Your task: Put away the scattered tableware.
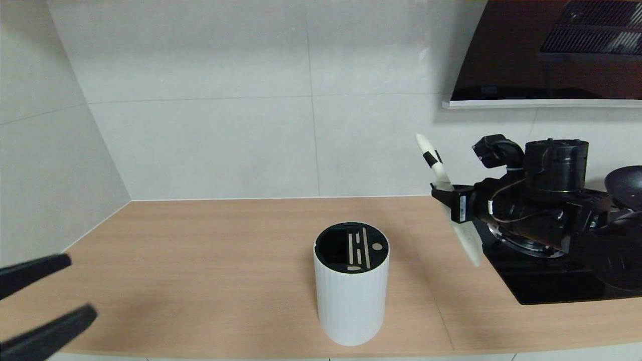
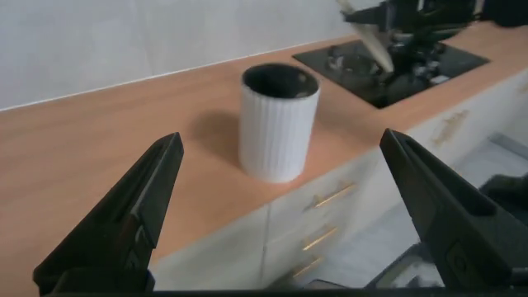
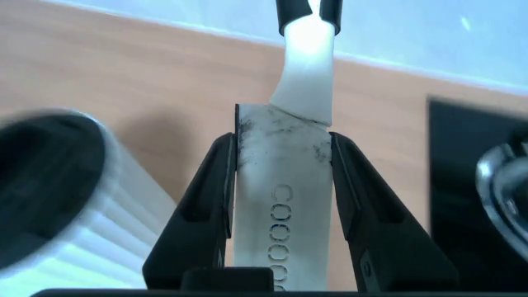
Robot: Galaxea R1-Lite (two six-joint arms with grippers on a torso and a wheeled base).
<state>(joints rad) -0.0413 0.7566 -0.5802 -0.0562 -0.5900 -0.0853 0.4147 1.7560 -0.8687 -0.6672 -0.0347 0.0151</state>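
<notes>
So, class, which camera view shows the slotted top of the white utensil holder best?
The head view: it looks down on the utensil holder, so the slots in its dark top are plain. The left wrist view shows it side-on, the top a dark oval. The right wrist view crops it.

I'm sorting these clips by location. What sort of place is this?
Most likely a kitchen: a dark range hood hangs on the tiled wall above a black cooktop set into the wooden counter, with handled drawers below its front edge.
</notes>
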